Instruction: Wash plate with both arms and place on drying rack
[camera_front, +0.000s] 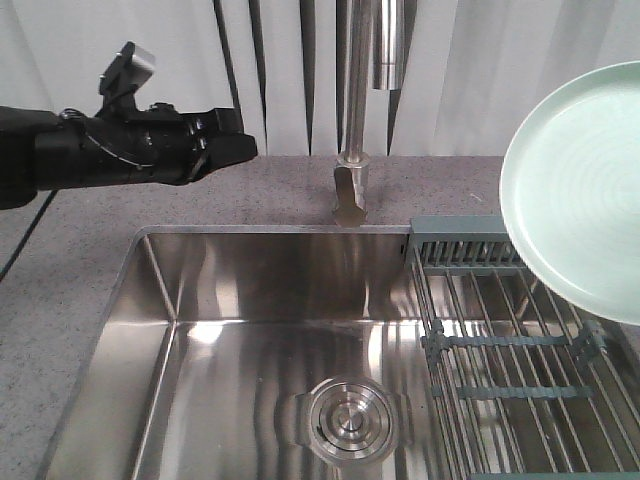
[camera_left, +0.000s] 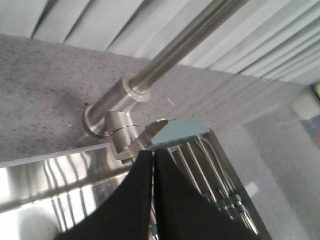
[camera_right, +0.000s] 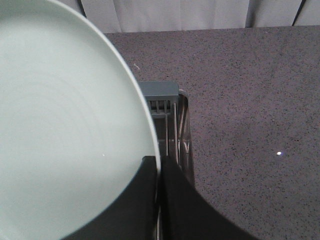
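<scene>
Clamping the plate (camera_right: 65, 125), right fingers (camera_right: 140, 200) hover above drying rack (camera_front: 460, 243); left fingers (camera_left: 125, 205) closed.

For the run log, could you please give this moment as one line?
plate: tilted above drying rack | right end effector: shut on plate | left end effector: shut, empty
</scene>
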